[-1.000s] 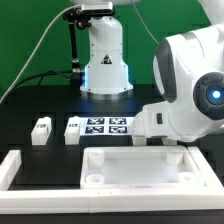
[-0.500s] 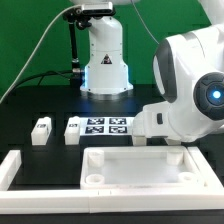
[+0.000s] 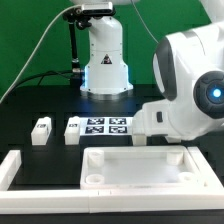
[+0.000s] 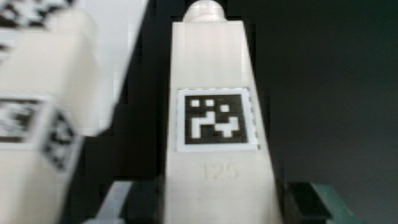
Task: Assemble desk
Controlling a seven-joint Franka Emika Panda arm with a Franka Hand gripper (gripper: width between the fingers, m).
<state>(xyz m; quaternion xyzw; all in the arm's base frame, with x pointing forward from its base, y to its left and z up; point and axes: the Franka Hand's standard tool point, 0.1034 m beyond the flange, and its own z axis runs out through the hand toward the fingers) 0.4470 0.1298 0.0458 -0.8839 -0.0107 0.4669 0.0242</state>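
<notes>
In the wrist view a white square desk leg (image 4: 217,110) with a black-and-white tag runs straight between my gripper's (image 4: 217,205) two fingers. The fingers (image 4: 125,200) sit close against its two sides, shut on it. One more tagged white leg lies right beside it. In the exterior view the tray-like desk top (image 3: 135,165) lies at the front with its corner sockets up, and two more legs (image 3: 41,131) (image 3: 73,131) stand behind it on the exterior view's left. My arm's big white body (image 3: 190,90) hides the gripper and the held leg there.
The marker board (image 3: 105,127) lies flat behind the desk top. A long white border bar (image 3: 15,170) runs along the exterior view's left front. The arm's base (image 3: 105,60) stands at the back before a green backdrop, with a black cable on the exterior view's left.
</notes>
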